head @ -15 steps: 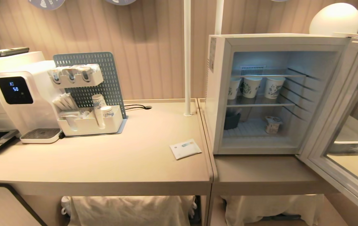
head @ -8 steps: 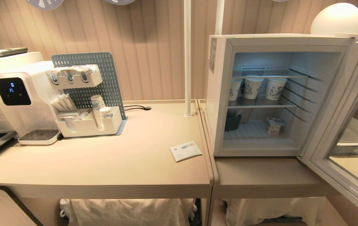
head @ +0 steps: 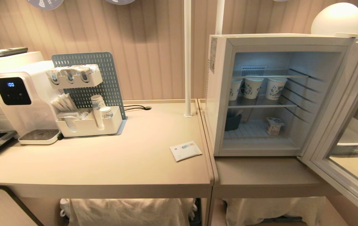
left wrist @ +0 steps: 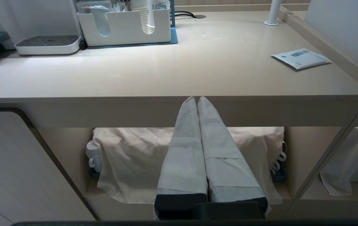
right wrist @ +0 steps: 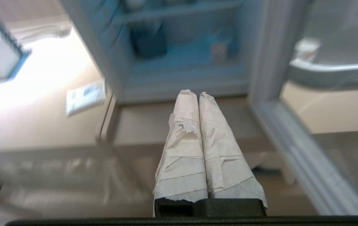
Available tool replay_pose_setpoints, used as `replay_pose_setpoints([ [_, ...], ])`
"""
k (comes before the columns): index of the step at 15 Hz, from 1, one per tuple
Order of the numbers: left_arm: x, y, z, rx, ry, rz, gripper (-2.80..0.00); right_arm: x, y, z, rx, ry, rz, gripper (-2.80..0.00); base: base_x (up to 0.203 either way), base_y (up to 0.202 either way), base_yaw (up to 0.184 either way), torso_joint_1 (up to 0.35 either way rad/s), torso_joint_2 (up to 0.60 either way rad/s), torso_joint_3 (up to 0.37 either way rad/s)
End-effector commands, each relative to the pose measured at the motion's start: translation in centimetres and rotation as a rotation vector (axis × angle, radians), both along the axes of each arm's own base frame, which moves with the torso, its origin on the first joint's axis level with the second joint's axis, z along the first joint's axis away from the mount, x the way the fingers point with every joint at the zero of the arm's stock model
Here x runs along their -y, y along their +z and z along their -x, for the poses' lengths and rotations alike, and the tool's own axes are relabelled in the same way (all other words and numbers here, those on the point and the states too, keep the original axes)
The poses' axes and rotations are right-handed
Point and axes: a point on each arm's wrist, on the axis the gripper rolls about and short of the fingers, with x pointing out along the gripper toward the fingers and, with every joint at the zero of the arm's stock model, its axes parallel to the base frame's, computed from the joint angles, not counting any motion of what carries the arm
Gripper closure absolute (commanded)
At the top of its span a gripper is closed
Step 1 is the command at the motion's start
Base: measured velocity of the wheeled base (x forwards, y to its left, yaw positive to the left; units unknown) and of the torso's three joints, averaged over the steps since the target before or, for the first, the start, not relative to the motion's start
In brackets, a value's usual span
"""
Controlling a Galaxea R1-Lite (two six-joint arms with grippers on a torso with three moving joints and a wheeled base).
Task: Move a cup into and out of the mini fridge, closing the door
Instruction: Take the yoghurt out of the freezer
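Note:
The white mini fridge [head: 218, 94] stands on the right counter with its door [head: 343, 125] swung wide open to the right. The cup [head: 274, 125], a small white tub, sits on the fridge's bottom shelf, right of centre; it shows blurred as cup [right wrist: 219, 51] in the right wrist view. My right gripper [right wrist: 197, 93] is shut and empty, in front of the open fridge, above the counter edge. My left gripper [left wrist: 196, 99] is shut and empty, parked low before the left counter's front edge. Neither arm shows in the head view.
Three taller patterned paper cups [head: 253, 87] stand on the fridge's middle shelf, with a dark container [head: 231, 121] at bottom left. A white packet [head: 185, 150] lies on the left counter beside the fridge. A water dispenser [head: 16, 100] and organiser tray [head: 88, 125] stand far left.
The head view shifted slightly at first, then held steady. The dispenser's display reading changed. Nothing in the fridge moved and the door stayed open.

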Motion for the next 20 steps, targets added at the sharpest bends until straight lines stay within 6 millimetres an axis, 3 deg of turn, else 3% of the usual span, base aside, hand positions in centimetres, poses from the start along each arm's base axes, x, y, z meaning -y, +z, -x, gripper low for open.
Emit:
replay_pose_setpoints([
  [1,0.0,0.0,0.0,0.000,0.000,0.002,0.00,-0.2,-2.7,-6.3,-0.264,0.060,-0.009,0.00,0.000,0.000,0.000,0.000,0.00,0.000],
  [5,0.0,0.0,0.0,-0.001,0.000,0.002,0.00,-0.2,-7.8,-12.5,-0.506,0.100,-0.017,0.00,0.000,0.000,0.000,0.000,0.00,0.000],
  [6,0.0,0.0,0.0,-0.001,0.000,0.004,0.00,-0.2,-9.0,-13.8,-0.540,0.106,-0.016,-2.80,0.000,0.000,0.000,0.000,0.00,0.000],
  [8,0.0,0.0,0.0,-0.001,0.000,0.007,0.00,-0.1,-11.8,-16.7,-0.582,0.112,-0.009,-2.80,0.000,0.000,0.000,0.000,0.00,0.000],
  [11,0.0,0.0,0.0,0.001,0.002,0.008,0.00,0.1,-14.0,-21.3,-0.452,0.106,0.008,-2.80,0.000,0.000,0.000,0.000,0.00,0.000],
  [16,0.0,0.0,0.0,0.001,0.002,0.010,0.00,0.8,-16.7,-26.4,-0.175,-0.028,0.068,-2.80,0.000,0.000,0.000,0.000,0.00,0.000],
  [20,0.0,0.0,0.0,0.001,0.002,0.010,0.00,1.5,-19.3,-29.4,-0.091,-0.161,0.106,-2.80,0.000,0.000,0.000,0.000,0.00,0.000],
])
